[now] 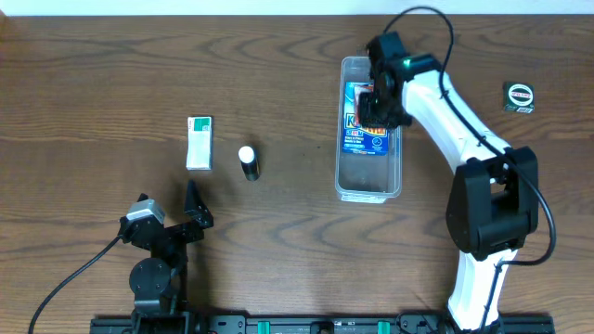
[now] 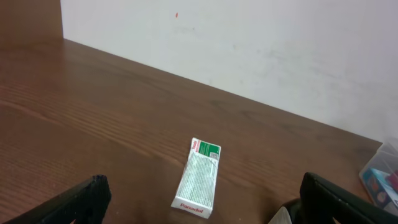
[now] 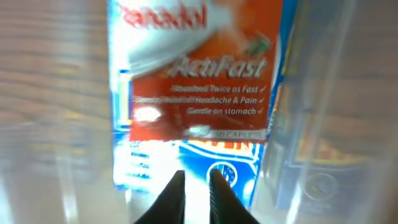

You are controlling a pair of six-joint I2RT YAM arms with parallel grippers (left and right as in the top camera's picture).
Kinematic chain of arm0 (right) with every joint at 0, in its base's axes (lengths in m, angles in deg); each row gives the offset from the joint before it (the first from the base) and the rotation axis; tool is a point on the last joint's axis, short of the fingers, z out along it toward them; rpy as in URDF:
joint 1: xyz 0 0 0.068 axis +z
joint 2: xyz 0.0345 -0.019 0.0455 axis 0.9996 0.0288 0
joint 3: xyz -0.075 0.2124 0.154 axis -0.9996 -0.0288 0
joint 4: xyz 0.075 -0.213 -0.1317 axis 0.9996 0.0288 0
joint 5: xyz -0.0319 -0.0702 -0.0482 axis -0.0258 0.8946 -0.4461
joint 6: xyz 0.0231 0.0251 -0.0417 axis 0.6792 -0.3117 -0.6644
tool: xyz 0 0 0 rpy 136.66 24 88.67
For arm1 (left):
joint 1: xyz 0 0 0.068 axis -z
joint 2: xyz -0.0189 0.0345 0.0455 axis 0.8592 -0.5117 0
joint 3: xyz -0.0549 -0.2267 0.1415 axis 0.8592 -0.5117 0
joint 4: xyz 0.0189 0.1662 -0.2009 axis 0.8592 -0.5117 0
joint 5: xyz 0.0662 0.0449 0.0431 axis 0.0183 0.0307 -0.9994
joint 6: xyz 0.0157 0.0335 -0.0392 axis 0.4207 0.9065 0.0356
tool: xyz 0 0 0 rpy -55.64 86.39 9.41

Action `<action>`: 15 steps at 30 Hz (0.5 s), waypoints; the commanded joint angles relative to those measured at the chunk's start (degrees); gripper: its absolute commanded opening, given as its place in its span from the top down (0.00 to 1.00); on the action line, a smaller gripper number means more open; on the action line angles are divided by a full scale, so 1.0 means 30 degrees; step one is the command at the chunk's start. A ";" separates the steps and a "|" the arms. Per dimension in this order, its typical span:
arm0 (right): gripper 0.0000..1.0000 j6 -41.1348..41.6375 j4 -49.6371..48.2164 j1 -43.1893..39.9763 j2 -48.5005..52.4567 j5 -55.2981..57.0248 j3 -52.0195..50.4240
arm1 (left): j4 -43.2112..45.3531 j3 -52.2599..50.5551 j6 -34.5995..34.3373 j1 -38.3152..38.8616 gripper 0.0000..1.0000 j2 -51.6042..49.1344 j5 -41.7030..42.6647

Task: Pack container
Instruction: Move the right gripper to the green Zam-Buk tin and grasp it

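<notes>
The container [image 1: 369,181] is a clear, long plastic bin at the centre right of the table. Inside it lies a blue box [image 1: 368,130], with a red-orange Panadol ActiFast box [image 3: 199,74] at its far end. My right gripper [image 1: 377,96] hangs over that far end, pointing down into the bin. In the right wrist view, the right gripper [image 3: 194,175] has its fingertips a narrow gap apart, with nothing between them. My left gripper [image 1: 195,210] rests wide open near the front left. A green-and-white Panadol box [image 2: 199,177] lies flat on the table ahead of it.
A small dark bottle with a white cap [image 1: 248,161] stands just right of the green-and-white box [image 1: 200,142]. A small round black item [image 1: 519,96] lies at the far right. A pale wall rises behind the table's far edge in the left wrist view.
</notes>
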 commanded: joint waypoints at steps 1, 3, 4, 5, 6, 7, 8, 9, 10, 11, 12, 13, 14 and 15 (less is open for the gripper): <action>0.74 -0.1719 0.1027 -0.0459 -0.2186 -0.0197 0.2849 | -0.0692 -0.0415 0.0240 -0.0117 0.02 0.0007 -0.0204; 0.59 -0.2703 0.1661 -0.0816 -0.3082 -0.0182 0.4197 | -0.0692 -0.0415 0.0240 -0.0117 0.02 0.0007 -0.0204; 0.47 -0.3249 0.1960 -0.1071 -0.3585 -0.0138 0.4881 | -0.0692 -0.0415 0.0240 -0.0117 0.02 0.0007 -0.0204; 0.38 -0.3665 0.2178 -0.1348 -0.4022 0.0131 0.5421 | -0.0692 -0.0415 0.0240 -0.0117 0.02 0.0007 -0.0204; 0.28 -0.4131 0.2339 -0.1668 -0.4437 0.0634 0.5880 | -0.0692 -0.0415 0.0240 -0.0117 0.02 0.0007 -0.0204; 0.21 -0.4816 0.2463 -0.2200 -0.4962 0.1545 0.6324 | -0.0692 -0.0415 0.0240 -0.0117 0.02 0.0007 -0.0204; 0.13 -0.5566 0.2470 -0.2667 -0.5340 0.2200 0.6484 | -0.0692 -0.0415 0.0240 -0.0117 0.02 0.0007 -0.0204; 0.04 -0.6382 0.2484 -0.3162 -0.5683 0.2761 0.6492 | -0.0692 -0.0415 0.0240 -0.0117 0.02 0.0007 -0.0204; 0.01 -0.7111 0.2550 -0.3716 -0.5909 0.3271 0.6492 | -0.0692 -0.0415 0.0240 -0.0117 0.02 0.0007 -0.0204; 0.01 -0.7774 0.2718 -0.4408 -0.6018 0.3708 0.6492 | -0.0692 -0.0415 0.0240 -0.0117 0.02 0.0007 -0.0204; 0.01 -0.8109 0.2878 -0.5064 -0.6018 0.3971 0.6492 | -0.0692 -0.0415 0.0240 -0.0117 0.02 0.0007 -0.0204; 0.01 -0.8386 0.2973 -0.5938 -0.5945 0.4044 0.6382 | -0.0692 -0.0415 0.0240 -0.0117 0.02 0.0007 -0.0204; 0.01 -0.8612 0.2965 -0.6594 -0.5807 0.4000 0.6222 | -0.0692 -0.0415 0.0240 -0.0117 0.02 0.0007 -0.0204; 0.01 -0.8728 0.2943 -0.7242 -0.5668 0.3956 0.6076 | -0.0692 -0.0415 0.0240 -0.0117 0.02 0.0007 -0.0204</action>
